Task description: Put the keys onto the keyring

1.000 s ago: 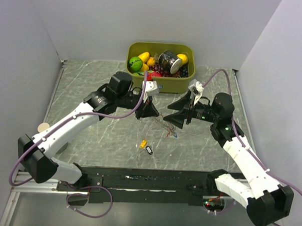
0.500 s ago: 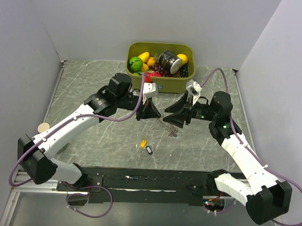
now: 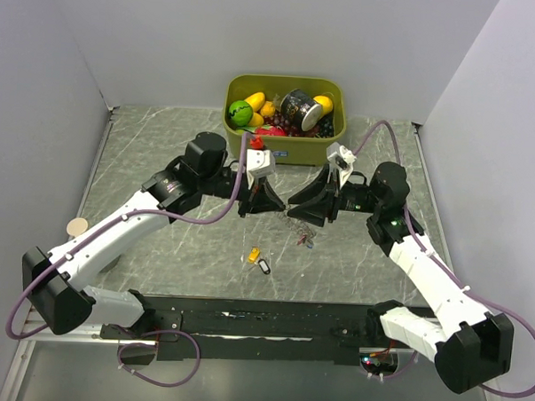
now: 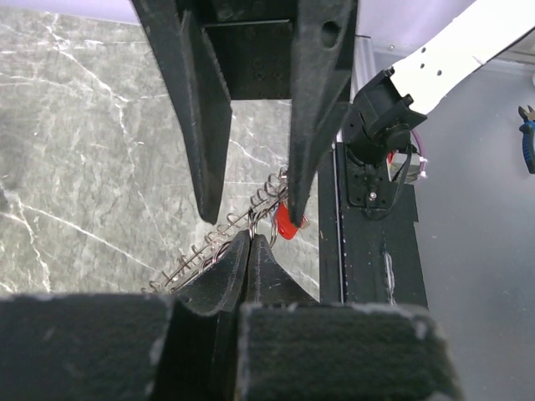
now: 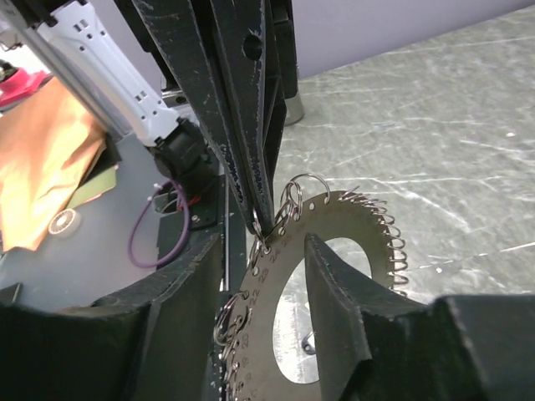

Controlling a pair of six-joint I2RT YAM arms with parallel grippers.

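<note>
Left gripper [image 3: 266, 200] is clenched on the rim of the keyring [image 5: 343, 219], pinching one of its small wire loops and holding it up off the table [image 3: 154, 160] between the two arms. A red key [image 4: 287, 224] hangs from the rim at the far end from that pinch. Right gripper [image 3: 304, 208] straddles the ring with its jaws partway apart; we see no clamp on it. Yellow key [image 3: 254, 253] and black key [image 3: 264, 266] lie loose on the table just nearer the bases, touching neither arm. Risks as we judge them: the left hold is a thin pinch on wire, so if the right jaws close off-centre they can twist the ring out of it and drop it, red key included. The two sets of fingertips are nearly touching, so any lateral move could make them collide. The loops are tiny and crowded, so snagging the wrong one is easy. For writing, small numerals are printed along the ring's rim in the right wrist view, possibly in the twenties, but we can't read them reliably. No brand is visible.
</note>
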